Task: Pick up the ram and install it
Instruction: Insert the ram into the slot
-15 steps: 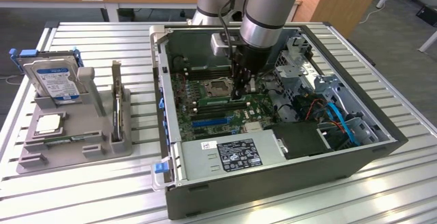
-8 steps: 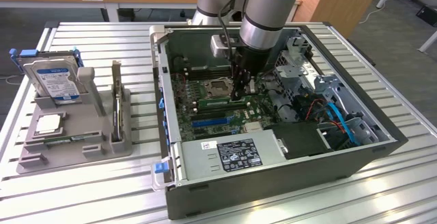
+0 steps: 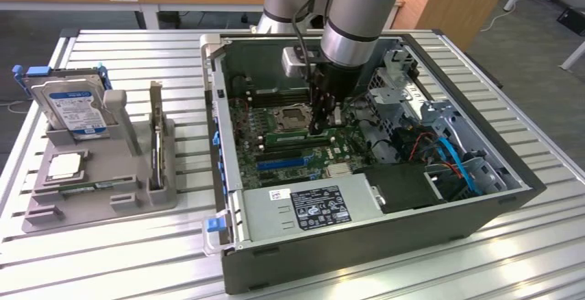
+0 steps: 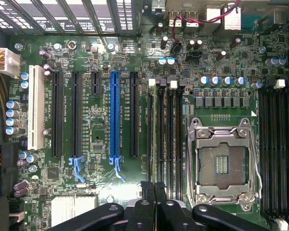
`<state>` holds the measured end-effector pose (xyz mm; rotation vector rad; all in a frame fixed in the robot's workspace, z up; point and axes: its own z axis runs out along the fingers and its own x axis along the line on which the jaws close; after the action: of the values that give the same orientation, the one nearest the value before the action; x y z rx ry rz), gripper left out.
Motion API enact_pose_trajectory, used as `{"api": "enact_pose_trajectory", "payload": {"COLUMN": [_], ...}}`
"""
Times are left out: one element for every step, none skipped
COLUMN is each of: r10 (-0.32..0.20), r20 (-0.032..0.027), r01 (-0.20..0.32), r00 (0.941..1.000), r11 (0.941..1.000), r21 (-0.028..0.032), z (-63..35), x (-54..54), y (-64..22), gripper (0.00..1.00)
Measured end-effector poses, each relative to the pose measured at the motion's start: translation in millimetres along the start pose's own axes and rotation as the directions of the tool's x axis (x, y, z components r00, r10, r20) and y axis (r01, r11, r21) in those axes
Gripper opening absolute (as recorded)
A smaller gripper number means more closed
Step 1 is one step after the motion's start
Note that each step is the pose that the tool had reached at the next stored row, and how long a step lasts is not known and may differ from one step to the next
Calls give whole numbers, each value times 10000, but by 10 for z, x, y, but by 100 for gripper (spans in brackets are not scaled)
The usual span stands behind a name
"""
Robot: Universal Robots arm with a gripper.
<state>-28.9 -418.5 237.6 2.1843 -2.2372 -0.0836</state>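
Step in hand: installing, judged at pressing ram in. Gripper [image 3: 317, 129] at frame centre inside computer case [image 3: 366, 245], over motherboard [image 4: 135, 62], fingers pressed together, nothing seen between. Ram [image 3: 87, 188] apparently thin green strip in memory slot, under gripper. Pressing calls for shut fingers at end of strip.

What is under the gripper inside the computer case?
Under the shut gripper lie the motherboard's memory slots, beside the empty processor socket. In the stretch of slots straight beneath it, a ram stick can be seen standing in one of them.

Arm [image 3: 352, 12] vertical, wrist pointing straight down. Gripper [image 3: 318, 127] low, fingers [image 4: 147, 192] pressed together, no gap between tips, linkages splayed outward.
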Motion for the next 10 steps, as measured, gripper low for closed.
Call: {"api": "enact_pose_trajectory", "payload": {"r10": [0, 0, 0, -1, -1, 0, 0, 0, 0, 0], "r20": [3, 6, 9, 10, 9, 11, 11, 11, 10, 9], "r01": [0, 0, 0, 1, 1, 0, 0, 0, 0, 0], "r00": [10000, 10000, 10000, 10000, 10000, 10000, 10000, 10000, 10000, 10000], "r11": [10000, 10000, 10000, 10000, 10000, 10000, 10000, 10000, 10000, 10000], "r21": [0, 0, 1, 1, 0, 1, 0, 0, -1, -1], "z": [1, 4, 6, 10, 13, 17, 20, 21, 21, 21], "x": [0, 0, 0, 0, 0, 0, 1, 1, 1, 1], "y": [0, 0, 0, -1, -1, -1, -1, -1, -1, -1], "gripper": [12, 12, 12, 12, 12, 12, 12, 12, 12, 12]}}
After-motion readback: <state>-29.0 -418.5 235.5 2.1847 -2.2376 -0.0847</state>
